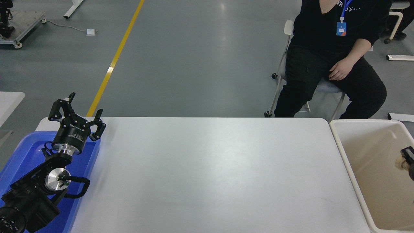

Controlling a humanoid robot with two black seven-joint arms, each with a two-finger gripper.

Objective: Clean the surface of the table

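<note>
The table surface [210, 168] is a wide white top with nothing lying on it. My left gripper [77, 111] is parked at the far left, open, above the far end of a blue tray [22, 152]. Only a sliver of my right gripper [408, 160] shows at the right edge, over the beige bin [339, 142]. It is shut on a small tan fuzzy thing [401, 164], held above the bin's inside.
A person in black sits on a chair [286, 27] beyond the table's far right corner, one hand [338, 71] resting on a thigh. The bin stands against the table's right end, the blue tray at its left end. Grey floor with a yellow line [111, 64] lies behind.
</note>
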